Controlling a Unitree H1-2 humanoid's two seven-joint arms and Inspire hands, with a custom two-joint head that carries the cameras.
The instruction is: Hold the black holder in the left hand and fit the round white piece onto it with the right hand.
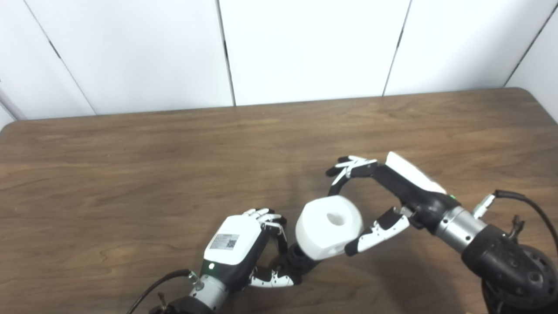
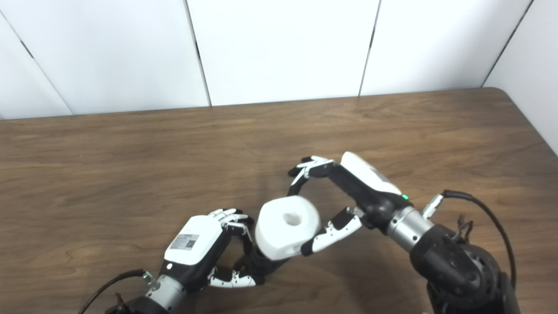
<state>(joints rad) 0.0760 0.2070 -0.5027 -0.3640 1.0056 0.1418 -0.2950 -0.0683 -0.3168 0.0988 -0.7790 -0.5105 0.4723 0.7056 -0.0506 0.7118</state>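
The round white piece (image 1: 329, 226), with a hole in its top face, is held in my right hand just above the black holder (image 1: 297, 261) near the table's front edge. My left hand (image 1: 244, 246) is shut on the holder from the left, fingers curled around its lower part; part of the holder is hidden under the white piece. My right hand (image 1: 370, 205) reaches in from the right and spans the white piece. Its thumb (image 1: 377, 233) presses the piece's near right edge and one curled fingertip (image 1: 335, 188) meets its far edge. The other fingers are spread above it.
The brown wooden table (image 1: 174, 152) stretches wide behind and to both sides of the hands. White wall panels (image 1: 305, 48) stand behind its far edge. A black cable (image 1: 523, 203) loops off the right forearm.
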